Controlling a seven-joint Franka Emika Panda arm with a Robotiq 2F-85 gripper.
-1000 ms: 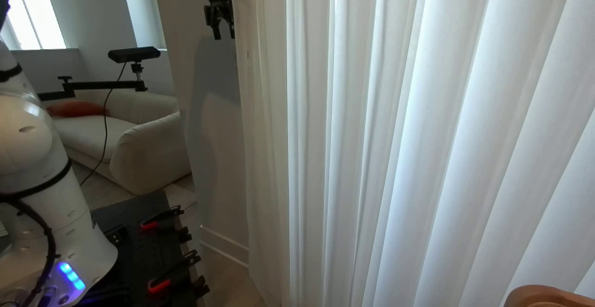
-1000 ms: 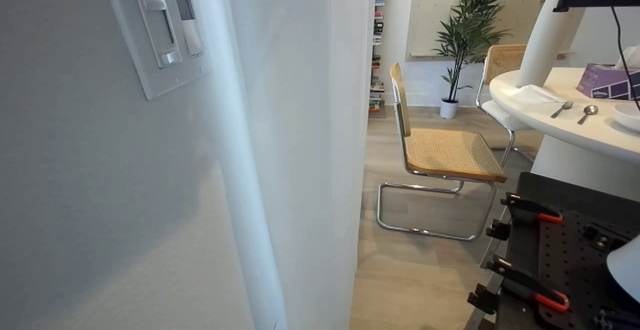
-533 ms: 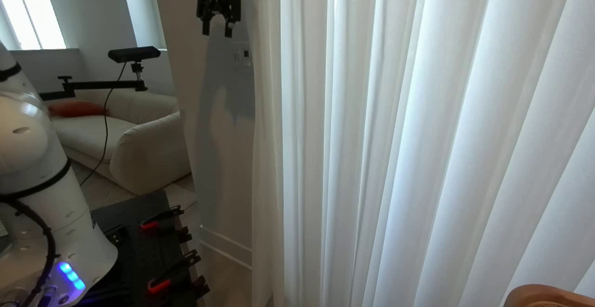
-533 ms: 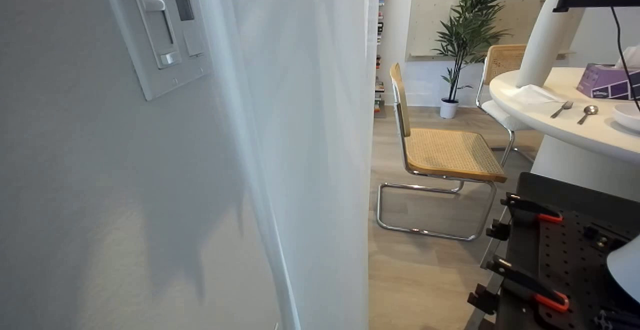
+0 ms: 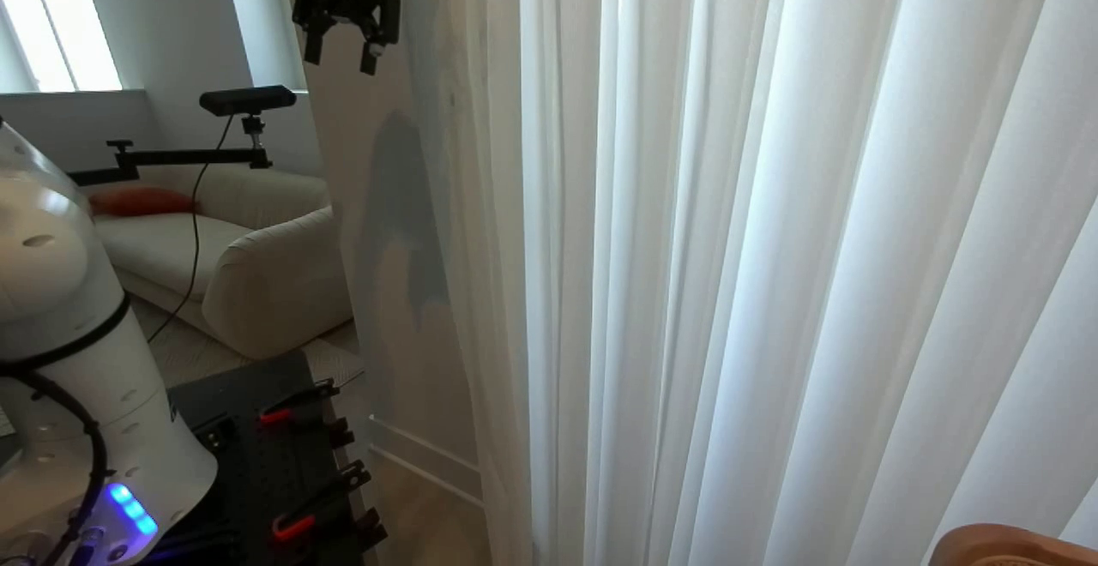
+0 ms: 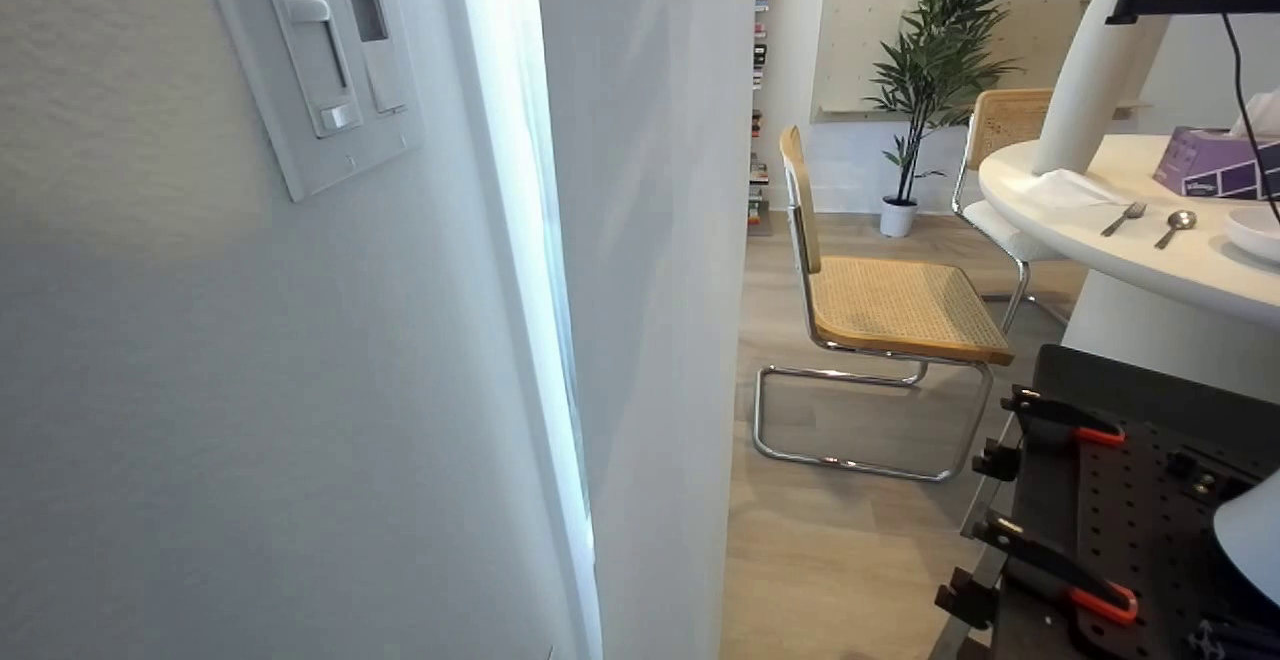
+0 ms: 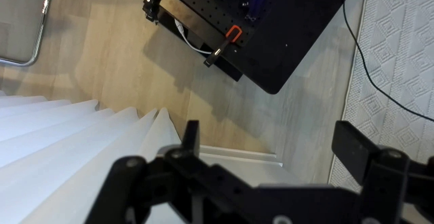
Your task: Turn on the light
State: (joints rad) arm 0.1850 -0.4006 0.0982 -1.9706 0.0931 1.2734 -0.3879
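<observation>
The light switch is a white wall plate (image 6: 300,155) at the upper left of an exterior view. It has a slider switch (image 6: 318,55) with its knob near the top. Beside that is a second switch (image 6: 383,78) with a dark window above a paddle. My gripper (image 5: 340,64) is black, points down, and is open and empty near the wall at the top of an exterior view. In that view the curtain hides almost all of the plate, to the right of and below the gripper. The wrist view shows the open gripper (image 7: 267,129) above the floor; the switch is out of view there.
A white curtain (image 5: 686,249) hangs right beside the switch wall, also at lower left in the wrist view (image 7: 84,142). The black robot stand (image 7: 271,54) has clamps (image 7: 217,51) at its edge. A camera arm (image 5: 197,157), sofa (image 5: 266,283) and chair (image 6: 900,305) stand around.
My gripper has moved left in an exterior view, staying open. The curtain edge has swung over the switch plate, visible there half a second ago. A bright gap now shows beside the curtain elsewhere.
</observation>
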